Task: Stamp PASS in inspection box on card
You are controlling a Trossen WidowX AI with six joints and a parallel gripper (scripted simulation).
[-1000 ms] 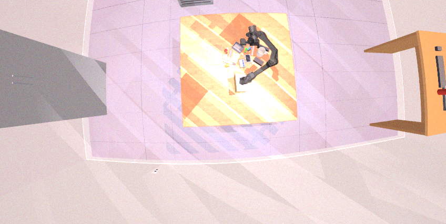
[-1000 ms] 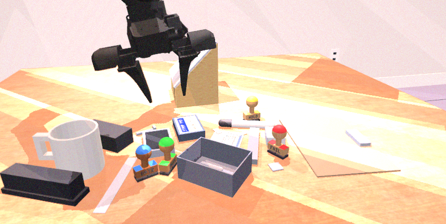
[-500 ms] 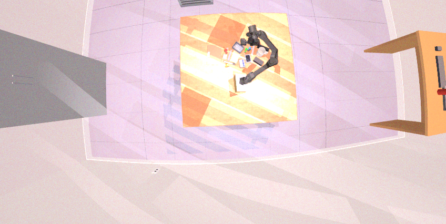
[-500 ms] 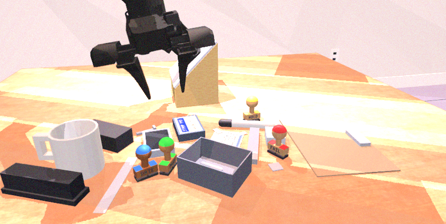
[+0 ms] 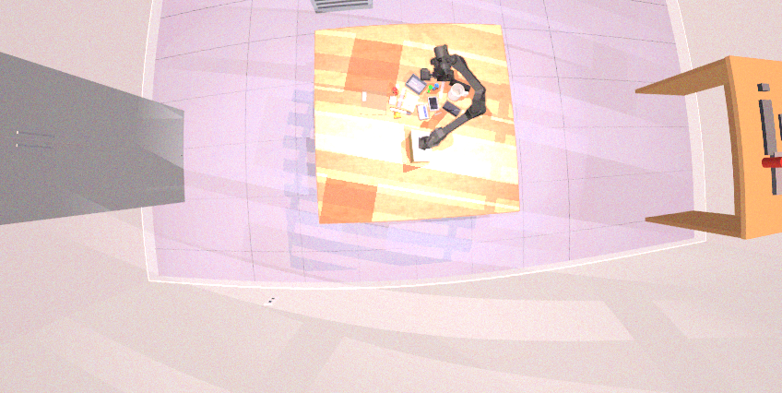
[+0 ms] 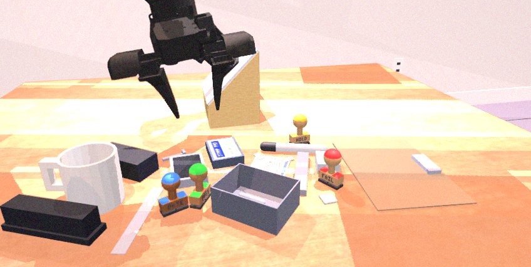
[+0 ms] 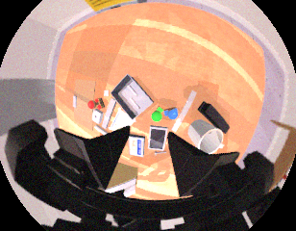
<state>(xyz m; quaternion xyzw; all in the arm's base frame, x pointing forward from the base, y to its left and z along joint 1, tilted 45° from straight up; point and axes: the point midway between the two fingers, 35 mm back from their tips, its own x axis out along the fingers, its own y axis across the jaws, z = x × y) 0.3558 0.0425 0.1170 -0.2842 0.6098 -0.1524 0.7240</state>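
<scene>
Wooden bench (image 5: pixel 356 199) (image 6: pixel 428 234) (image 7: pixel 186 58) beneath an open, raised hand (image 6: pixel 197 113) (image 7: pixel 150 131).

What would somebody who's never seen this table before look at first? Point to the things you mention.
Probably the big black gripper (image 6: pixel 197 113) (image 7: pixel 150 131), hanging open above the table with nothing between its fingers. Next, maybe the bright green-topped stamp (image 6: pixel 199 185) (image 7: pixel 157 115) and blue-topped stamp (image 6: pixel 172 194) (image 7: pixel 172 114), standing together between the white mug (image 6: pixel 92 180) (image 7: pixel 198 135) and the gray open box (image 6: pixel 247 208) (image 7: pixel 143 105).
</scene>
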